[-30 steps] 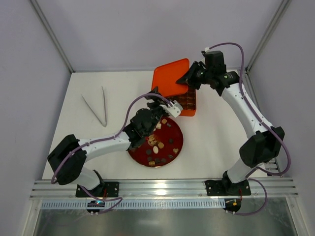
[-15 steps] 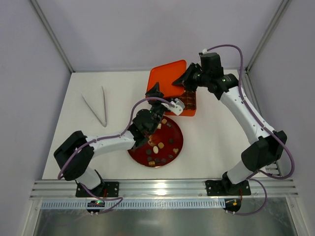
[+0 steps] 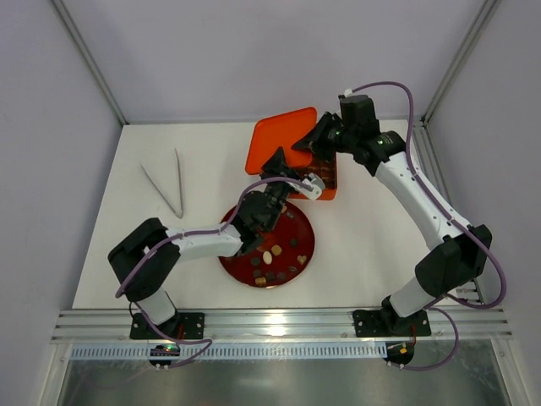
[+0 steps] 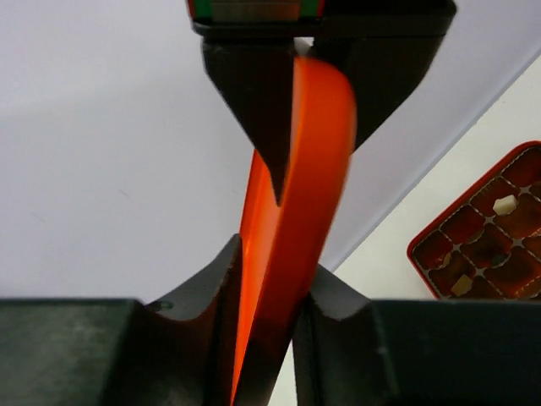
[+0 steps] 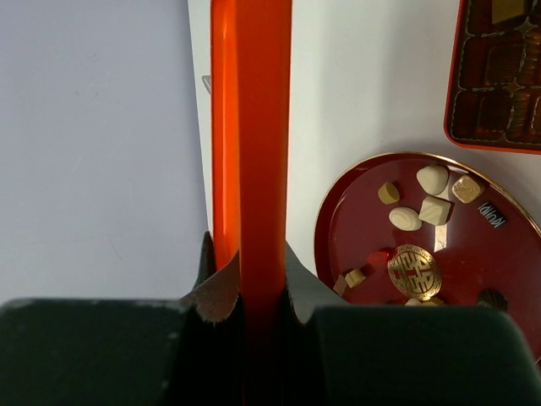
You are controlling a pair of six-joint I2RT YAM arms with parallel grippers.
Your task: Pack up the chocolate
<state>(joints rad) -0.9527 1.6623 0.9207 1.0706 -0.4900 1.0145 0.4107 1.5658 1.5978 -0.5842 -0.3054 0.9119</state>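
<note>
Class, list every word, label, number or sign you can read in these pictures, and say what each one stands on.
Gold emblem, middle of the plate: an ornamental sign, not readable as a word.
Dark label on the plate: pale letters, too small and blurred to read.
Lid and box: no text visible.

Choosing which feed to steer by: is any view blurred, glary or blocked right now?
Left wrist: the orange lid, right at the lens, is soft and smeared and blocks the middle; the box behind reads fairly sharp. Right wrist: the lid's edge blocks the centre, slightly soft; the plate and chocolate are crisp. Top external: even light, soft shadows, no harsh glare.
</note>
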